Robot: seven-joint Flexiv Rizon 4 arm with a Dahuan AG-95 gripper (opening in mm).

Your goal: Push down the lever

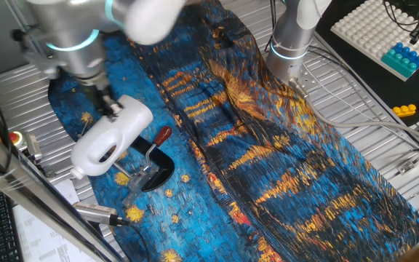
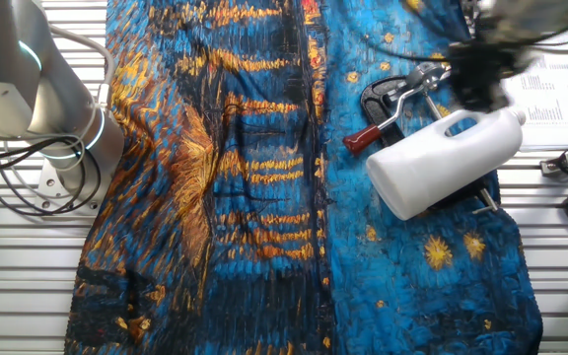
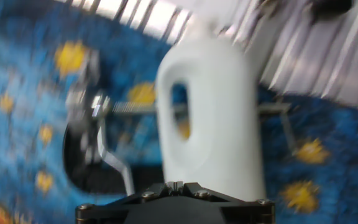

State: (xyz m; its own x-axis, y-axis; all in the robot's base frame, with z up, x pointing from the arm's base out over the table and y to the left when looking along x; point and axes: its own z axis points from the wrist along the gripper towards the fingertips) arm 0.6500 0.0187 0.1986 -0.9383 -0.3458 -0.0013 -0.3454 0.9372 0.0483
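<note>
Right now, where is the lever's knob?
In one fixed view the lever ends in its reddish knob just right of the white jug, above the black base. In the other fixed view it lies left of the jug.

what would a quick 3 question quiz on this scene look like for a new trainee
1. True or false: the lever's reddish-brown knob is touching the gripper.
2. What colour is the base under the white jug?
a) black b) red c) green
3. What covers the table under the jug?

Key
1. False. In both fixed views the knob sits clear of the gripper, which is above the white jug.
2. a
3. A blue and orange patterned cloth.
</note>
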